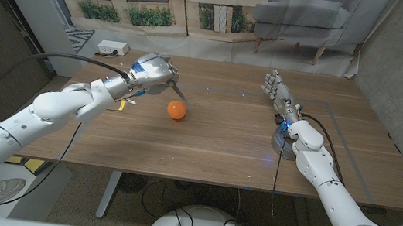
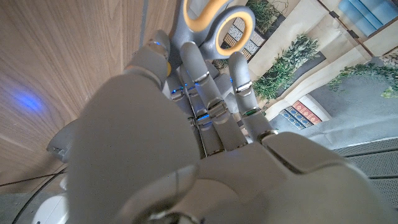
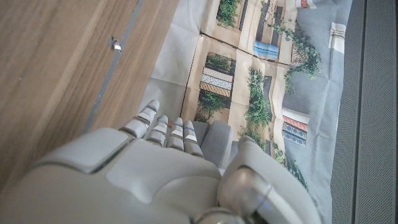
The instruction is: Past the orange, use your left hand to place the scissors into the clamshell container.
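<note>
My left hand [image 1: 150, 69] hovers over the table's far left part and grips the scissors [image 1: 177, 90], whose dark blades stick out toward the middle of the table. In the left wrist view the fingers [image 2: 205, 74] wrap the grey scissors handles [image 2: 219, 18] with their orange-lined loops. The orange [image 1: 177, 110] lies on the wood just near of the blade tips, apart from them. My right hand [image 1: 276, 87] hovers over the far right part of the table with straight fingers [image 3: 166, 129] and holds nothing.
A small yellowish scrap [image 1: 126, 101] lies on the table [image 1: 220, 147] beside my left forearm. A white device [image 1: 112, 48] sits on the table's far left corner. A grey sofa [image 1: 307, 18] is printed on the cloth behind the table.
</note>
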`<state>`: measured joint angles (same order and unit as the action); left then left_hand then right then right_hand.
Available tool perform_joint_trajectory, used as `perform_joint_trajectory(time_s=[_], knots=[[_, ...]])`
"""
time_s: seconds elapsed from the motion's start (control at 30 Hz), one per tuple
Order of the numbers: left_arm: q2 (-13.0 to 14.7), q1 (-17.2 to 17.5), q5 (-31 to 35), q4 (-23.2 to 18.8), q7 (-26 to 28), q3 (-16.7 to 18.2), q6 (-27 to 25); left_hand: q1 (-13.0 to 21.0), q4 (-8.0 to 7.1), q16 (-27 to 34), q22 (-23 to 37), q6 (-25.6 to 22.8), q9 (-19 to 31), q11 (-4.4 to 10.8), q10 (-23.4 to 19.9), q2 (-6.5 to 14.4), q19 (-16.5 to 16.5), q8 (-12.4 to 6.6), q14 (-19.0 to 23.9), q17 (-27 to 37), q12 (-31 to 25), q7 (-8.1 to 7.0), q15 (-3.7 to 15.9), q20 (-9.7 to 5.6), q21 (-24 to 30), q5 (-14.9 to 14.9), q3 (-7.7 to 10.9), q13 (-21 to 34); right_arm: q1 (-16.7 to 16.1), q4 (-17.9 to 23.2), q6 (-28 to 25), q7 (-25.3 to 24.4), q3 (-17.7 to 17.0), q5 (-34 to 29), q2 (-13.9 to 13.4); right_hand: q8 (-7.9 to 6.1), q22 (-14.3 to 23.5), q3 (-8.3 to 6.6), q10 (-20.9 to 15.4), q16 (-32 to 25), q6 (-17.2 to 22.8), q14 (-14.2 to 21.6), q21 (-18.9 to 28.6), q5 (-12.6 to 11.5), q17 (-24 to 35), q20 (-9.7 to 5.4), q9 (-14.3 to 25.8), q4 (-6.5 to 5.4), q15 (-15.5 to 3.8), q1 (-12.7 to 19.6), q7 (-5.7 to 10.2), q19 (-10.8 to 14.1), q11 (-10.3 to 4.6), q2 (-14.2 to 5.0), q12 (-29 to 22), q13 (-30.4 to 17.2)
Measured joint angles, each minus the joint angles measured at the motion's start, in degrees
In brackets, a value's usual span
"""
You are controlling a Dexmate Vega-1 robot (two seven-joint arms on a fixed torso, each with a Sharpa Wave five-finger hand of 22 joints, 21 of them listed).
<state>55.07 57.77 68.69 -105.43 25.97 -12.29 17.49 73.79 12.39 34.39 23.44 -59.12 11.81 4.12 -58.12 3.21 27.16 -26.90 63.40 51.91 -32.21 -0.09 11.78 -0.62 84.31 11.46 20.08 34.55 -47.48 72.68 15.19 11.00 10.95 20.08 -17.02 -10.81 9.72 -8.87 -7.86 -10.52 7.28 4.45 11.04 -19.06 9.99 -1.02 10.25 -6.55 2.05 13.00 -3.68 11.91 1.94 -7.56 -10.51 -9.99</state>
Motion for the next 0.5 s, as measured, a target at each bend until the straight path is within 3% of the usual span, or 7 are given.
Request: perform_joint_trajectory(time_s=[0.5], knots=[[-0.1,0.9,-0.8,0.8,-0.7,1.5,-3.7,-0.1,0.25,-0.3,-0.8,0.0,0.1,0.0,-0.6,-0.1,0.0,0.22,0.0,0.7,0.8,0.01,-0.02,0.0,0.5,-0.2,0.26,0.4,0.7,-0.1,0.1,0.1,0.4,-0.5,0.1,0.0,0.0,0.0,0.0,0.0,0.0,0.0,0.0,0.0,0.0,0.0,0.0,0.0,0.0,0.0,0.0,0.0,0.0,0.0,0.0,0.0]])
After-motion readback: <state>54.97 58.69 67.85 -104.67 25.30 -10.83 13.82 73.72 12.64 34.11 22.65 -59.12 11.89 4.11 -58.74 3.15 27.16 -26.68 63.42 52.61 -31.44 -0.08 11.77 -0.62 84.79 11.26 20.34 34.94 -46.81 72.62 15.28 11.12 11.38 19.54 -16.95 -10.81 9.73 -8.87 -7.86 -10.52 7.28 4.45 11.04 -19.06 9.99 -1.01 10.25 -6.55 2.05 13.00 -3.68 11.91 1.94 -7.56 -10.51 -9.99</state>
